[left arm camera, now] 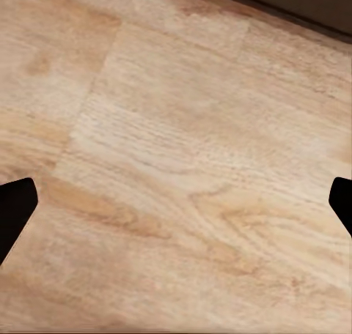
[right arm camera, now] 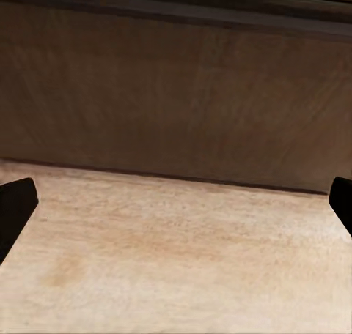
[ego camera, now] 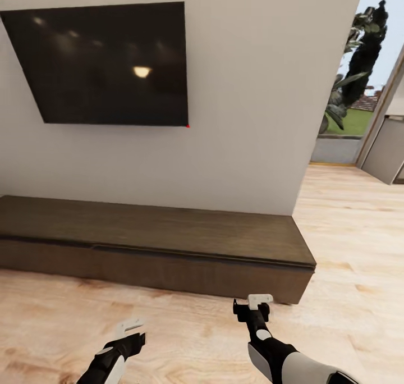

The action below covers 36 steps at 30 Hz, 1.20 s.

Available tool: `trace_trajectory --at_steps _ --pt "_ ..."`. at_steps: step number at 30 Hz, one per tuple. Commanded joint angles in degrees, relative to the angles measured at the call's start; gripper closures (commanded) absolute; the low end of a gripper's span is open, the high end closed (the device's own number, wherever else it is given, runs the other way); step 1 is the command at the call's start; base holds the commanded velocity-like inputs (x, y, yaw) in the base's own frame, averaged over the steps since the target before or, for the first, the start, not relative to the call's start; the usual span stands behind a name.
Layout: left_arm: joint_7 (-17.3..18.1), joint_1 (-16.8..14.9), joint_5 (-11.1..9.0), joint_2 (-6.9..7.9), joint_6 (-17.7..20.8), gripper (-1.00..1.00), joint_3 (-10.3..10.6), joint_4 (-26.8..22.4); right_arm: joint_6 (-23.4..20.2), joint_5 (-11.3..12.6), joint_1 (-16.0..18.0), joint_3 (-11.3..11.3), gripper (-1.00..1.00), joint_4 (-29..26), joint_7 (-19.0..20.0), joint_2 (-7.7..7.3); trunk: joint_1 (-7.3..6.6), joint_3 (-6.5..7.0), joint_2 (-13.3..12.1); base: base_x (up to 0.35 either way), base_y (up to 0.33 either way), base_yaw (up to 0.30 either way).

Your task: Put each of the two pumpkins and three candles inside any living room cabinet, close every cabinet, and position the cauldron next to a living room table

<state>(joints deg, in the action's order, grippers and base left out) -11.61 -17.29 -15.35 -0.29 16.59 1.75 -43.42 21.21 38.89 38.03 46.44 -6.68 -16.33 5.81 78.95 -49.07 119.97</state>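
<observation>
The robot faces the cabinet [ego camera: 157, 243], a long, low dark-brown unit standing against the pale wall below a wall-mounted dark screen [ego camera: 106, 64]; its drawer fronts sit flush with the body, so it reads as closed, and its flat top is bare. No pumpkin, candle, cauldron or coffee table appears near the cabinet in these views, so whether any item already lies inside cannot be told; as a judgement, the closed front and the two unladen grippers suit either a start before the first drawer is pulled or a pause between deliveries, and the cauldron step cannot be assessed. The left gripper [ego camera: 132, 329] hangs over the wooden floor [ego camera: 185, 328] in front of the cabinet, well apart from its front; in the left wrist view its dark fingertips [left arm camera: 16, 209] stand at opposite edges of the frame, spread wide with bare floorboards between them. The right gripper [ego camera: 257, 304] sits just in front of the cabinet's right end, near its base and pointing at it; in the right wrist view its fingertips [right arm camera: 16, 202] are likewise spread wide with nothing between them, and the cabinet front [right arm camera: 176, 99] lies straight ahead of the jaws, near but not touching. Beyond the cabinet's right end, a doorway [ego camera: 365, 81] opens onto greenery.
</observation>
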Motion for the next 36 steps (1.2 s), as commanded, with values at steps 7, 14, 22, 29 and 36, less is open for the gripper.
trace_trajectory --at_steps 7,14,22,29,36 --pt "-0.5 0.0 -0.6 0.03 0.2 -1.0 0.2 0.0 0.2 0.4 0.0 0.5 -1.0 0.0 -0.3 -0.01 -1.55 1.21 -2.8 -0.004 0.0 0.273" --pt "-0.5 0.0 -0.6 0.08 0.2 -1.0 0.1 0.0 0.3 0.4 0.0 0.5 -1.0 0.0 -0.2 -0.01 -3.09 2.47 -5.6 0.0 0.0 0.273" --pt "-0.7 0.0 -0.7 0.18 -0.6 -1.0 0.1 0.0 0.3 0.3 0.0 0.5 -1.0 0.0 -0.2 -0.01 -4.85 3.92 -8.8 0.0 0.0 0.273" --pt "-0.7 0.0 -0.7 0.13 -0.7 -1.0 0.1 0.0 0.4 0.3 0.0 0.6 -1.0 0.0 -0.2 -0.01 -6.39 5.37 -11.6 0.0 0.0 0.273" --pt "-0.6 0.0 -0.8 0.12 -0.7 -1.0 -0.8 0.0 0.4 0.2 0.0 0.6 -1.0 0.0 -0.2 -0.01 -7.92 6.88 -14.4 0.0 0.0 0.273"
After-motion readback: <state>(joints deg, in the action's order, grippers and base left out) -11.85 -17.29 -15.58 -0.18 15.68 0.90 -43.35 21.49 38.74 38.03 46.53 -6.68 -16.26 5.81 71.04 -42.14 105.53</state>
